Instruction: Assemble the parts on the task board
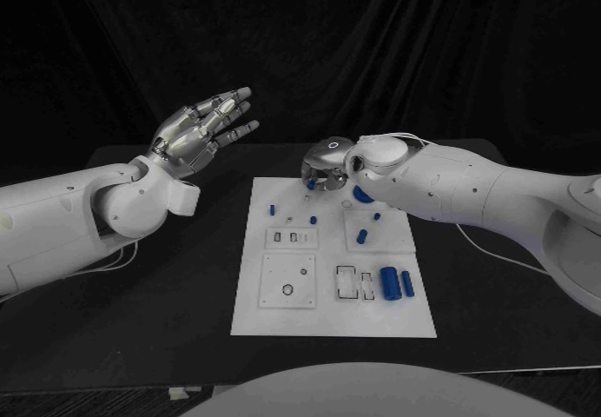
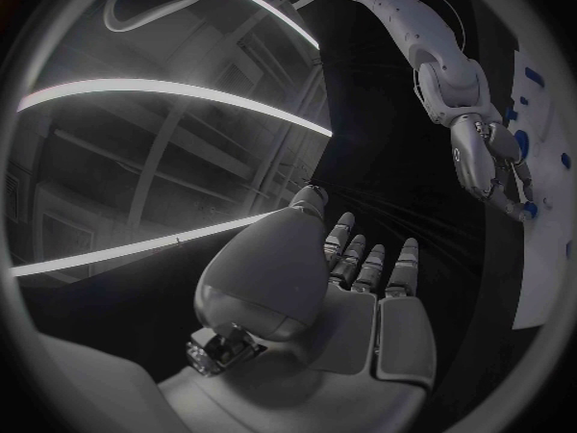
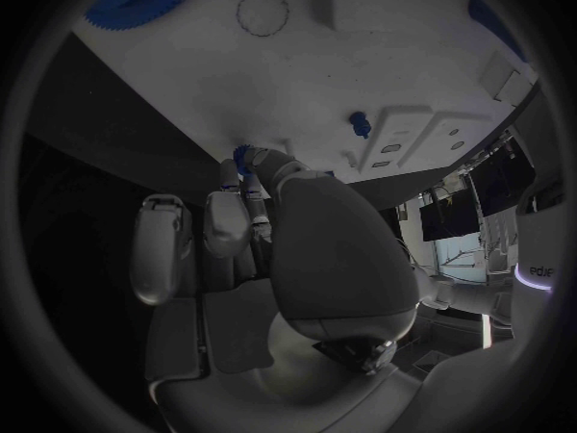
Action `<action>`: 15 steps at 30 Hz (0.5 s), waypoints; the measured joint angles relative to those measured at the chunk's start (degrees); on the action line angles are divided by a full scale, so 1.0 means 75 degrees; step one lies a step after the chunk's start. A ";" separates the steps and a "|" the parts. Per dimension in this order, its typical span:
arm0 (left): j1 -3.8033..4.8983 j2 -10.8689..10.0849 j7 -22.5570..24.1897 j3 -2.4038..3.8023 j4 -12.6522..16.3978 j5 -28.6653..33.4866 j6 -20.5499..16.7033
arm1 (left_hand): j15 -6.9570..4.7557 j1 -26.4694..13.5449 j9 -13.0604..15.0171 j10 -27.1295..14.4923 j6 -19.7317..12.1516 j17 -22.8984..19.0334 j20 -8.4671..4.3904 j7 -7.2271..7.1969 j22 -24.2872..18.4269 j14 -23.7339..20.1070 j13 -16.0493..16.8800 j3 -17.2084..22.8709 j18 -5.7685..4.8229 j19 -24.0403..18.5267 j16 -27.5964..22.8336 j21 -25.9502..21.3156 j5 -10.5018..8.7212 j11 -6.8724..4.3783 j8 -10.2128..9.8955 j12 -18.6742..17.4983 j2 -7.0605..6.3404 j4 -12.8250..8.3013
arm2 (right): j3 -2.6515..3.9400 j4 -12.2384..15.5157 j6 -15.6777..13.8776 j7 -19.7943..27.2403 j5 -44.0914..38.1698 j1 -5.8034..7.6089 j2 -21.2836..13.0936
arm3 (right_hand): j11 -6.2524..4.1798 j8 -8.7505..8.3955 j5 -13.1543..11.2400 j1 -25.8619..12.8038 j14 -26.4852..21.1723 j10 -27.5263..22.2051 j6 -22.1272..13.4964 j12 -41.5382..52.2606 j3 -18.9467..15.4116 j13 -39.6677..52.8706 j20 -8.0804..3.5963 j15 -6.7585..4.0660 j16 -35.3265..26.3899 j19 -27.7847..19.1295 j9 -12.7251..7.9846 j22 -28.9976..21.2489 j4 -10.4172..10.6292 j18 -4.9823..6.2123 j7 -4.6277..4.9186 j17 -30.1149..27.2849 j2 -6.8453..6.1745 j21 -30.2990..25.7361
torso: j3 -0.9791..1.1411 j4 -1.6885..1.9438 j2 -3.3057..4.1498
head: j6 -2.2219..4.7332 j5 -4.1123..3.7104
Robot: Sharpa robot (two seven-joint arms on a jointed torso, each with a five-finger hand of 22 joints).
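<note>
While the right hand (image 1: 328,168) pinches a small blue part (image 1: 311,184) at the task board's (image 1: 332,321) far edge, lower it squarely; the left hand (image 1: 201,130) hovers spread, holding nothing.

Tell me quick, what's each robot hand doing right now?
Left robot hand: open, holding nothing.
Right robot hand: pinching a small blue part.

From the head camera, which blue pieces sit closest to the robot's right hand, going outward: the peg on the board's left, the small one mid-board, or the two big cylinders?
From the right hand:
1. Left peg, far-left of the task board.
2. Mid-board piece, right of centre.
3. Two big cylinders, near-right part.
</note>
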 measured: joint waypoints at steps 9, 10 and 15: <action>-0.0006 0.0001 -0.0017 0.0000 -0.0004 0.0000 0.0003 | 0.0000 0.0000 0.0000 0.0000 0.0000 0.0000 0.0000 0.0000 0.0000 0.0000 0.0000 0.0000 0.0000 0.0000 0.0000 0.0000 0.0000 0.0000 0.0000 0.0000 0.0000 0.0000 | -0.0013 0.0002 0.0203 -0.0114 -0.0007 -0.0003 -0.0043 | 0.0186 -0.0809 -0.0612 -0.0150 -0.0441 -0.1571 -0.3273 -0.1125 -0.0044 -0.0353 0.0202 0.0177 -0.0317 -0.0367 -0.1079 -0.0070 -0.0150 0.0000 -0.0975 -0.0528 -0.0113 -0.0411 | 0.0001 0.0008 0.0001 | 0.0011 -0.0011; -0.0007 0.0001 -0.0019 0.0000 -0.0004 0.0000 0.0003 | 0.0000 0.0000 -0.0001 0.0000 0.0000 0.0000 0.0000 0.0000 -0.0002 0.0000 0.0000 0.0000 0.0000 0.0000 0.0000 0.0000 0.0000 0.0000 0.0000 0.0000 0.0000 0.0000 | -0.0013 0.0003 0.0223 -0.0130 -0.0007 -0.0003 -0.0047 | 0.0181 -0.0809 -0.0633 -0.0150 -0.0445 -0.1653 -0.3556 -0.1200 -0.0116 -0.0373 0.0204 0.0181 -0.0317 -0.0370 -0.1205 -0.0081 -0.0163 0.0000 -0.1037 -0.0551 -0.0113 -0.0426 | 0.0001 0.0008 0.0001 | 0.0017 -0.0011; -0.0009 -0.0007 -0.0025 0.0000 0.0008 0.0000 0.0005 | 0.0000 0.0000 -0.0001 0.0000 0.0000 0.0000 0.0000 0.0000 -0.0007 0.0000 0.0000 0.0000 0.0000 0.0000 0.0000 0.0000 0.0000 0.0000 0.0000 0.0000 0.0000 0.0000 | -0.0013 0.0107 0.0221 -0.0155 0.0007 -0.0004 -0.0165 | 0.0235 -0.0899 -0.0692 -0.0173 -0.0568 -0.1865 -0.4558 -0.1322 -0.0374 -0.0396 0.0243 0.0240 -0.0383 -0.0517 -0.1635 -0.0197 -0.0195 0.0127 -0.1207 -0.0708 -0.0054 -0.0584 | 0.0000 0.0008 0.0002 | 0.0062 0.0017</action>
